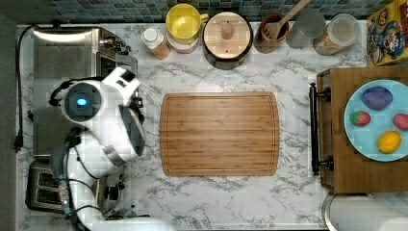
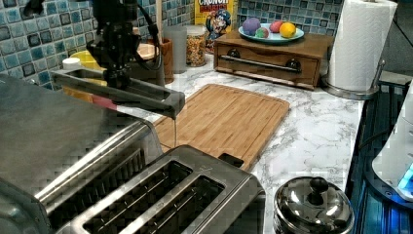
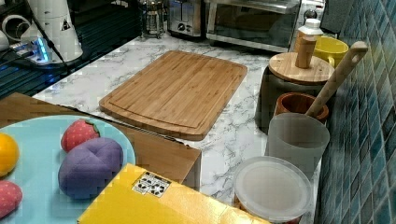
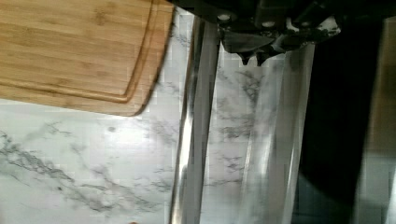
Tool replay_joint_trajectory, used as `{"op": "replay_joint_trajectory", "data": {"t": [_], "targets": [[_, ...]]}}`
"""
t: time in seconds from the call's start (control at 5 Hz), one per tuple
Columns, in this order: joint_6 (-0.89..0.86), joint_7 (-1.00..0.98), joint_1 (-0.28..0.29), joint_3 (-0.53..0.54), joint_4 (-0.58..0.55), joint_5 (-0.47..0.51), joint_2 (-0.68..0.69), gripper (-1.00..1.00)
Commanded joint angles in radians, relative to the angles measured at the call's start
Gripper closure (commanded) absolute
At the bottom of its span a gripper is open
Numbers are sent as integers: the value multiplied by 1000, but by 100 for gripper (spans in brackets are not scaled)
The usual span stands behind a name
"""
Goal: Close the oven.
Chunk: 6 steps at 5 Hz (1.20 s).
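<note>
The stainless-steel oven [image 1: 62,53] stands at the top view's left edge, with my white arm [image 1: 103,110] over its front. In the left view its door [image 2: 141,92] hangs open, but only partly, tilted up with its handle near the height of the oven's top. My gripper [image 2: 116,80] comes down onto the door's upper side from above. The wrist view shows the long bar handle [image 4: 194,121], the door's steel rim and the dark glass pane [image 4: 336,116]. My gripper [image 4: 252,58] is shut, with its tips close together by the rim just past the handle. The oven [image 3: 252,18] is also at the back of the right view.
A two-slot toaster [image 2: 165,200] sits beside the oven, with a lidded steel pot [image 2: 314,204] next to it. A wooden cutting board [image 1: 219,133] lies mid-counter. Jars and canisters line the tiled back wall, and a wooden drawer box [image 1: 346,159] carries a plate of toy fruit.
</note>
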Motion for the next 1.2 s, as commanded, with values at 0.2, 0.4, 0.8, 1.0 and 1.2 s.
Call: {"op": "replay_joint_trajectory", "data": {"t": [0.2, 0.4, 0.8, 1.0, 1.2], "targets": [[-140, 362, 158, -17, 349, -283, 44, 100], [-77, 385, 127, -15, 292, -260, -16, 100], [-86, 245, 77, 11, 239, -131, -123, 100], [-86, 244, 83, 4, 239, -130, -123, 100], [-86, 245, 77, 11, 239, -131, -123, 100]]}}
